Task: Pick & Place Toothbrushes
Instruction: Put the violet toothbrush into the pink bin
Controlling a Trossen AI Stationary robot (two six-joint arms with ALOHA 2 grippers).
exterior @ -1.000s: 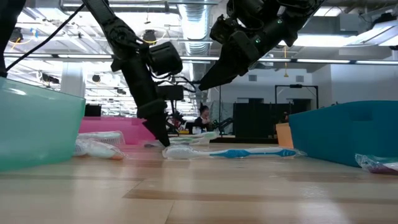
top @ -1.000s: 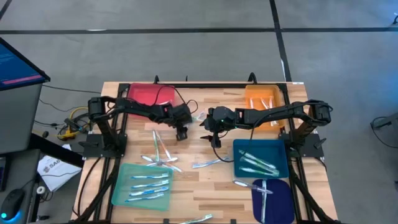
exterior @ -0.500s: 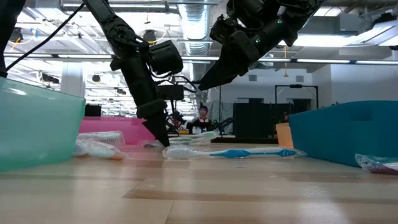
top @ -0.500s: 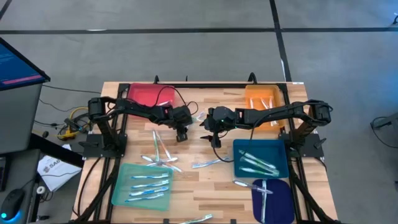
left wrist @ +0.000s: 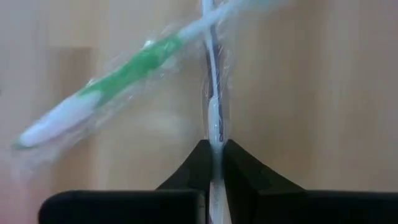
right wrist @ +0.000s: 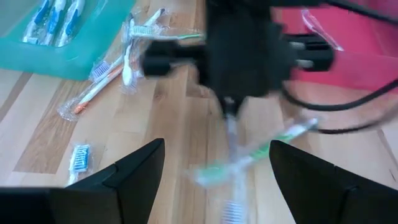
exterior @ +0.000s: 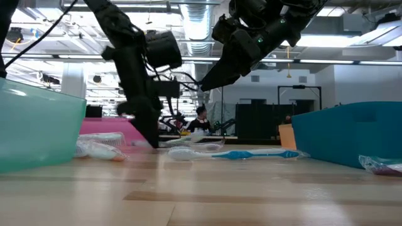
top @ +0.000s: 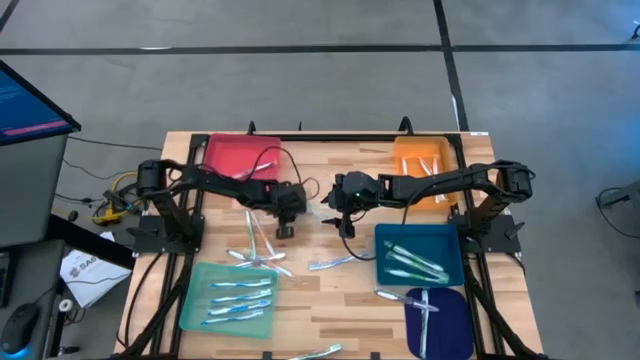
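Loose toothbrushes lie in clear wrappers on the wooden table, among them a crossed bunch point(top: 256, 246) and a blue one point(exterior: 251, 154). My left gripper point(top: 284, 228) is near the table's middle, pointing down, shut on a thin clear-and-white toothbrush point(left wrist: 213, 93). A green toothbrush point(left wrist: 124, 74) lies crosswise under it. My right gripper point(top: 333, 203) hovers open just to the right of the left one, above the table point(exterior: 204, 85), with nothing between its fingers point(right wrist: 216, 144). My left gripper pinches the clear-and-white toothbrush's thin shaft point(left wrist: 214, 134) between its two fingertips. The fingers come from above, pointing down, and the shaft runs on away from them point(right wrist: 231, 134). Whether the toothbrush is off the table, I cannot tell.
A teal tray point(top: 196, 300) at the near left and a blue-green tray point(top: 452, 240) at the right hold several toothbrushes. A dark blue tray point(top: 450, 320) sits near right, a red tray point(top: 235, 155) far left, an orange tray point(top: 425, 160) far right.
My left gripper has gone toward the table's near edge and a little toward its left. My right gripper has kept still.
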